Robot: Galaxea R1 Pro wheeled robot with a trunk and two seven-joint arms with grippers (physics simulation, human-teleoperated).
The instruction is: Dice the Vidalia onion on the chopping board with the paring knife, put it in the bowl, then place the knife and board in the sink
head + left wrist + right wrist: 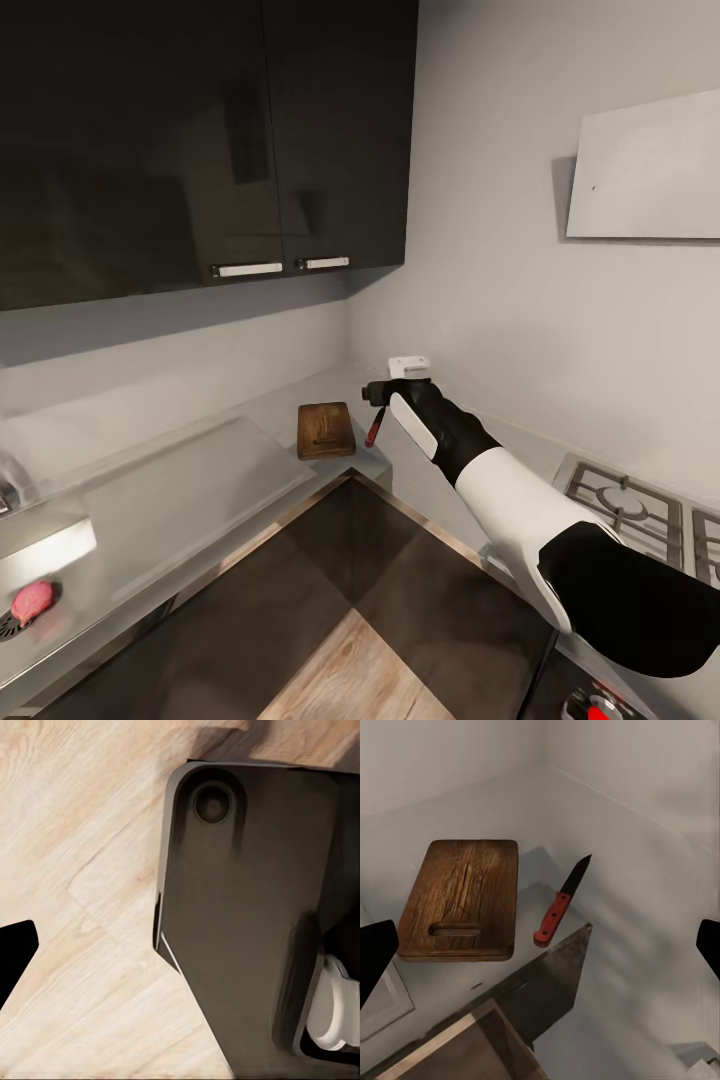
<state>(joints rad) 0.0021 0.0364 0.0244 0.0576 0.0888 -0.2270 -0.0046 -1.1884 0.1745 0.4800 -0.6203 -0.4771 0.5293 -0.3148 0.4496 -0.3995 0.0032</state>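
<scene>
Right gripper [540,945] hangs above the knife [561,904], jaws spread wide and empty. Knife lies on the worktop [637,870] just right of the board [461,898]. It looks light, stiff, thin; best gripped at the red handle.

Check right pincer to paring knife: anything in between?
Nothing visible. The right pincer hangs open above the countertop, and the paring knife lies flat on it in open view between the fingertips, beside the chopping board but apart from it. The board sits off to one side, not in the descent path.
</scene>
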